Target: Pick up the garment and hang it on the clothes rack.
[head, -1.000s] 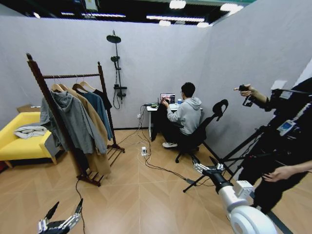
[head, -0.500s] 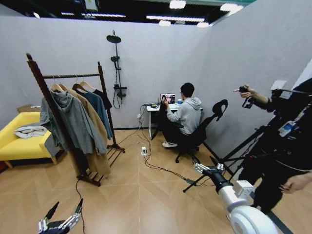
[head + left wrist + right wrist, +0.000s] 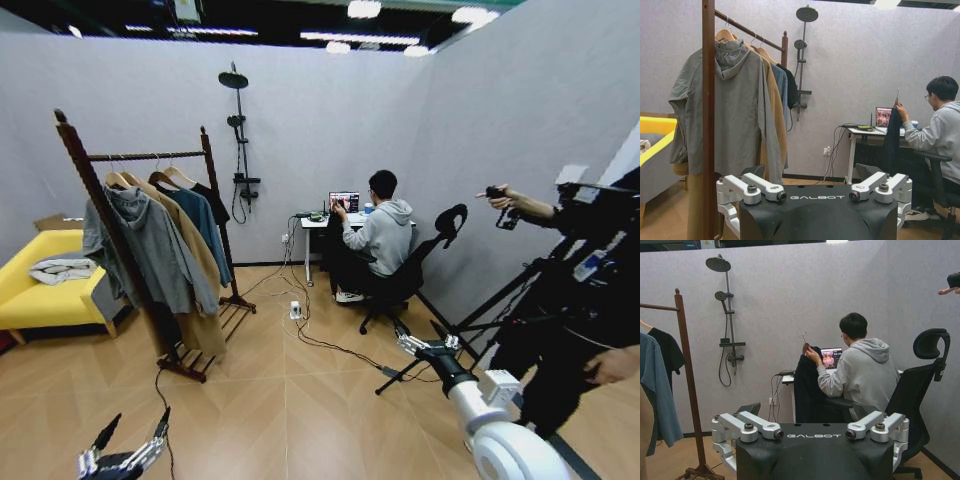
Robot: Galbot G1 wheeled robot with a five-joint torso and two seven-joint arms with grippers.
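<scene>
The garment (image 3: 807,390) is a dark top on a hanger with a metal hook, held up by the hand of a person seated at the desk; it also shows in the left wrist view (image 3: 892,140) and the head view (image 3: 332,250). The clothes rack (image 3: 90,180), dark reddish-brown wood, stands at the left, and its post shows in both wrist views (image 3: 708,100) (image 3: 687,380). My left gripper (image 3: 138,420) (image 3: 817,196) hangs low and open, facing the rack. My right gripper (image 3: 425,345) (image 3: 814,434) is open and empty, far short of the garment.
A grey hoodie (image 3: 150,245), a tan coat (image 3: 195,260), a blue shirt (image 3: 205,225) and a black top (image 3: 214,199) hang on the rack. A yellow sofa (image 3: 35,295) stands left. Cables (image 3: 310,340) cross the floor. An office chair (image 3: 425,260) and a tripod (image 3: 480,310) stand right.
</scene>
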